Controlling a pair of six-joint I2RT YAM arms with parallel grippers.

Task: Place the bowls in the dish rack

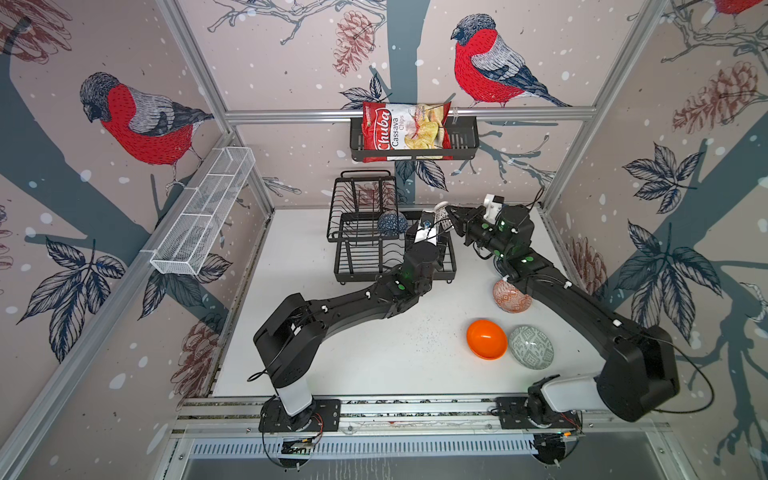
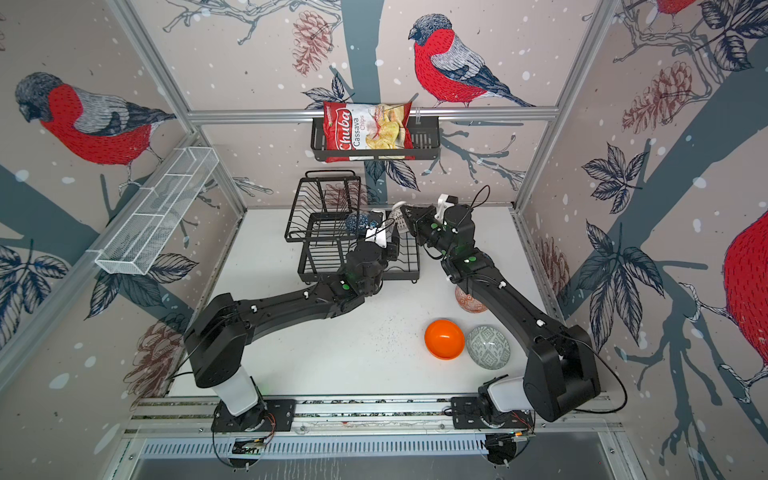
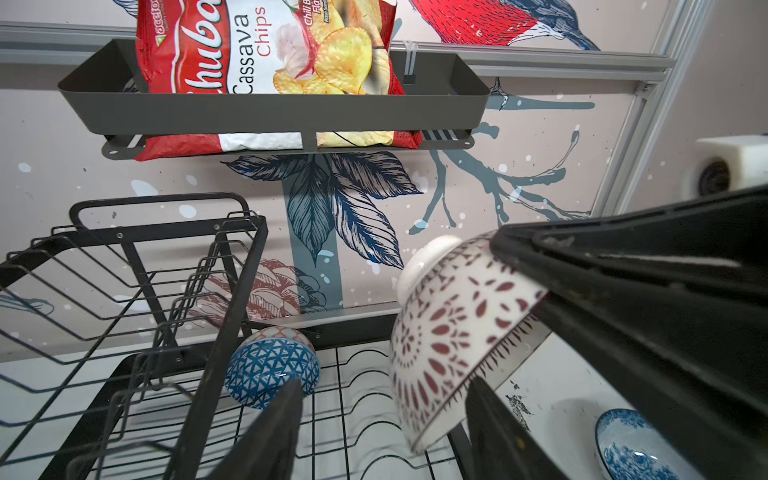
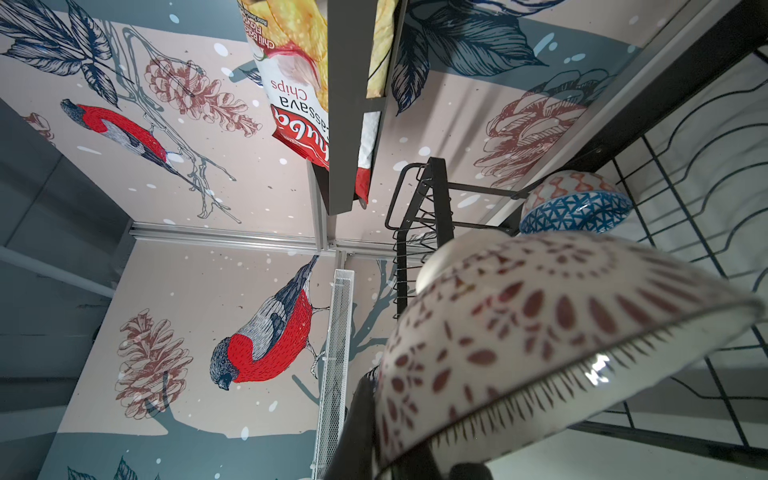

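The black wire dish rack stands at the back of the table, with a dark blue geometric bowl in its base tray. My right gripper is shut on the rim of a white bowl with a dark radial pattern and holds it tilted above the rack's right end. My left gripper is open, and that bowl's rim sits between its fingers. On the table lie orange, grey-green, orange-white and blue-white floral bowls.
A black slatted basket with a chips bag hangs on the back wall above the rack. A long white mesh basket is fixed to the left wall. My right arm passes over the orange-white bowl.
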